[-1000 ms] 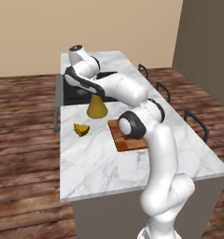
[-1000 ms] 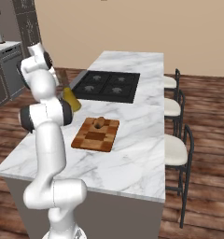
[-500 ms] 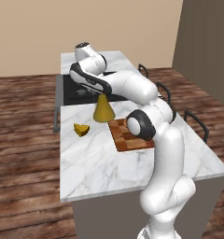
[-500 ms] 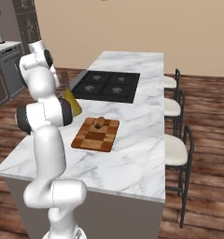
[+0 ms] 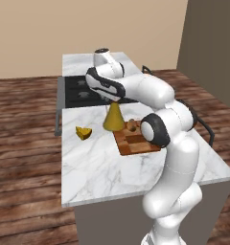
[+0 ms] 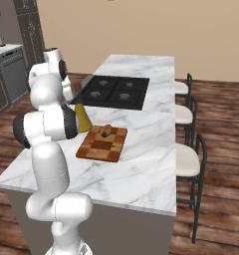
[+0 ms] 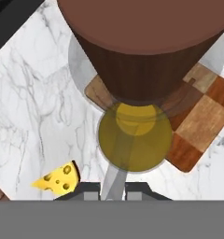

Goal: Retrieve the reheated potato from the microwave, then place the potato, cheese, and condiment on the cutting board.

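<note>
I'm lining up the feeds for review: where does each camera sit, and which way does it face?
Left base view: behind-left, facing the island; arm leans over condiment, cheese, cutting board.
Right base view: behind-right; arm at left, potato on board.
Hand view: looks straight down the bottle's brown neck.
All three share board and bottle.

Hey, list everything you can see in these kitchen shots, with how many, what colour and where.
potato: one, tan-brown, on the cutting board's far end
cutting board: one, brown checkered, on the island's marble top
condiment: one, mustard-yellow cone bottle, at the board's left corner, under the gripper
cheese: one, yellow wedge, on the marble left of the bottle
cooktop: one, black, set in the island beyond the board
stools: three, white seats, along the island's right side
arm: one, white, reaching over the board
gripper: one, shut on the bottle's neck
</note>
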